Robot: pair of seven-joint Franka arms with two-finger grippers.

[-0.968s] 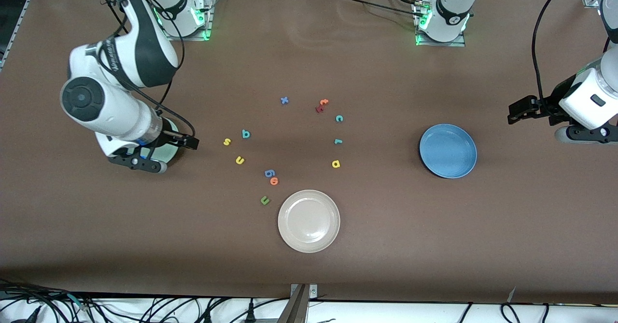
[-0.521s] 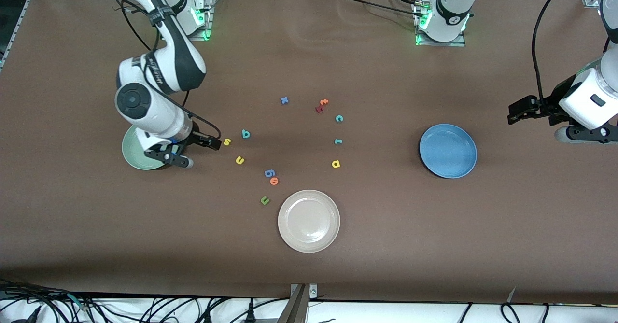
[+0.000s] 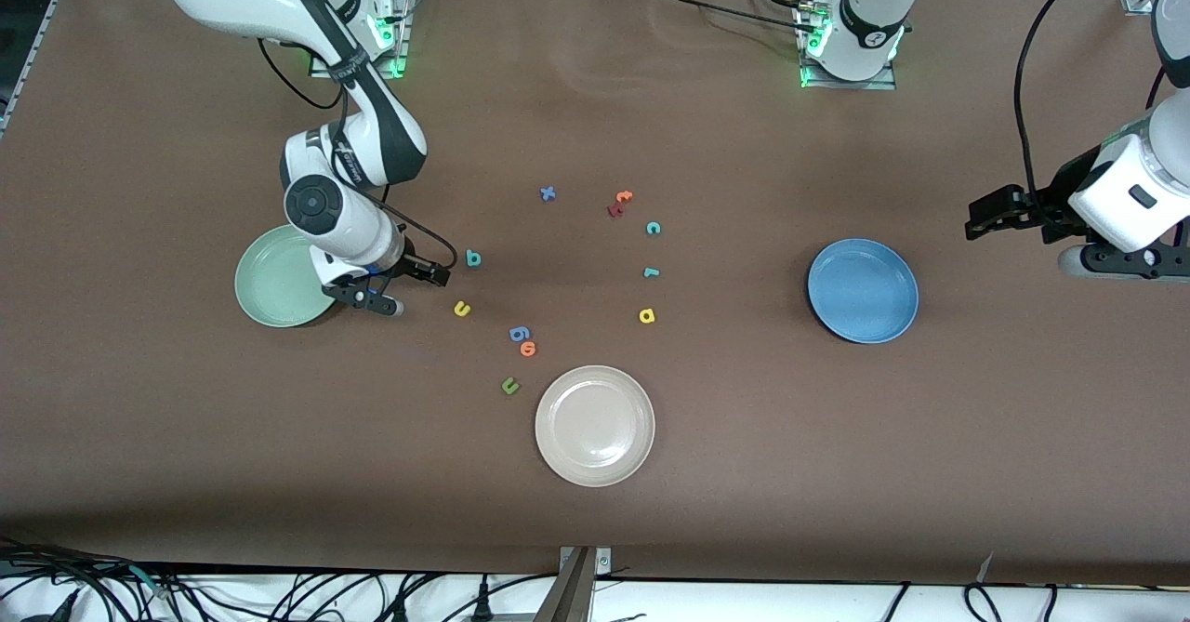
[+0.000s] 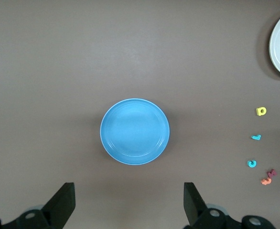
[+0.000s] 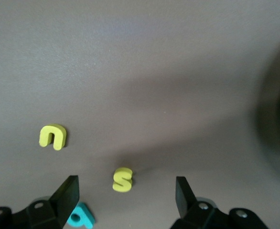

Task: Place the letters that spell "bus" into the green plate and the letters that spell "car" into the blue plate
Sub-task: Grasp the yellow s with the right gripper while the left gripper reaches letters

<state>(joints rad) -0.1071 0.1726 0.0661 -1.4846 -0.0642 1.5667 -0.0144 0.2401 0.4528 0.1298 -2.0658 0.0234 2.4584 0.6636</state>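
While the left gripper waits wide open over the blue plate, the right gripper hovers open, empty, over the yellow "s" beside the green plate. Foam looks light, squashy; pinch its flat sides.

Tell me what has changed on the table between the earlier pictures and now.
The right gripper moved from over the green plate toward the letters; it is now open over the yellow "s", holding nothing. The left gripper shifted only slightly and waits open above the blue plate. The letters and plates stayed where they were.
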